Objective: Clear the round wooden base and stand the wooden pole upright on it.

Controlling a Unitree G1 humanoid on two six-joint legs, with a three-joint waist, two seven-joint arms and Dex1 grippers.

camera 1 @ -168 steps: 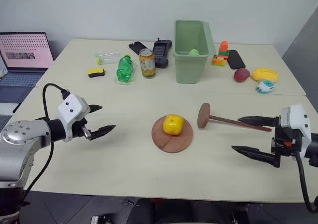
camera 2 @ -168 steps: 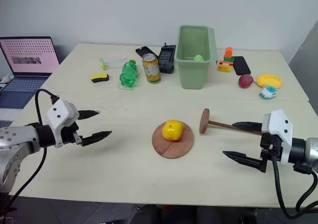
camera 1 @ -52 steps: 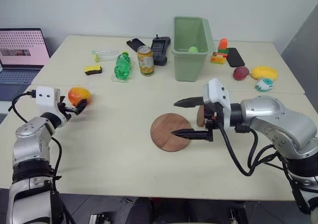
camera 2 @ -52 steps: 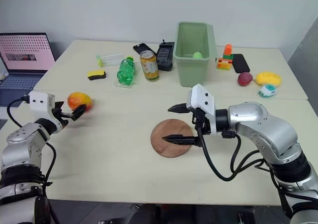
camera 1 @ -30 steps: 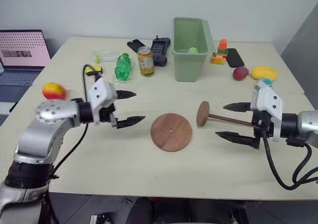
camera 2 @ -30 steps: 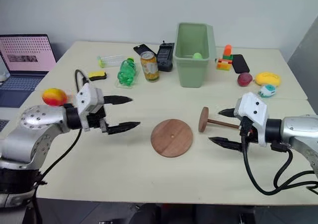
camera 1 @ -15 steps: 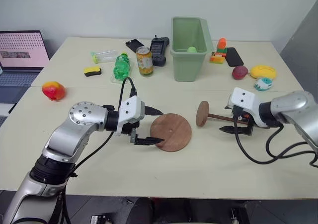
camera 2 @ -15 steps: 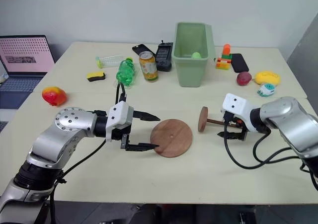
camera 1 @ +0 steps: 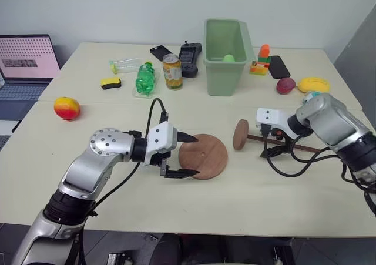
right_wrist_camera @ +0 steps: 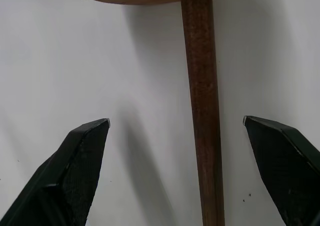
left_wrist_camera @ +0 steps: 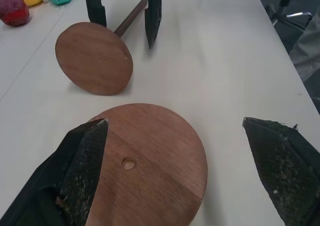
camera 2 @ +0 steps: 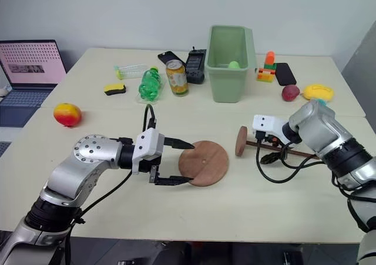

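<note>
- A laptop point(camera 1: 26, 62) sits at the far left edge, and a red-yellow fruit point(camera 1: 66, 107) lies on the desk point(camera 1: 117, 200) near it.
- The left end effector point(camera 1: 183, 156) is released, its two black fingers spread wide. One fingertip lies over the rim of the round wooden base point(camera 1: 203, 156) and the other is just off the near-left rim; neither touches the wood.
- The round wooden base lies flat on the desk at the centre, nothing on it, its small centre hole showing.
- Behind it stand a green bottle point(camera 1: 143, 80), a drinks can point(camera 1: 173, 71) and a green bin point(camera 1: 225, 47).
- The wooden pole point(camera 1: 276, 142) lies on its side just right of the base, apart from it, its disc end standing on edge toward the base.
- The right end effector point(camera 1: 272, 144) points down over the pole with fingers apart, one on each side of the rod, not clamped on it.
- Further right lie a dark red fruit point(camera 1: 285, 86) and a yellow object point(camera 1: 313, 86).
</note>
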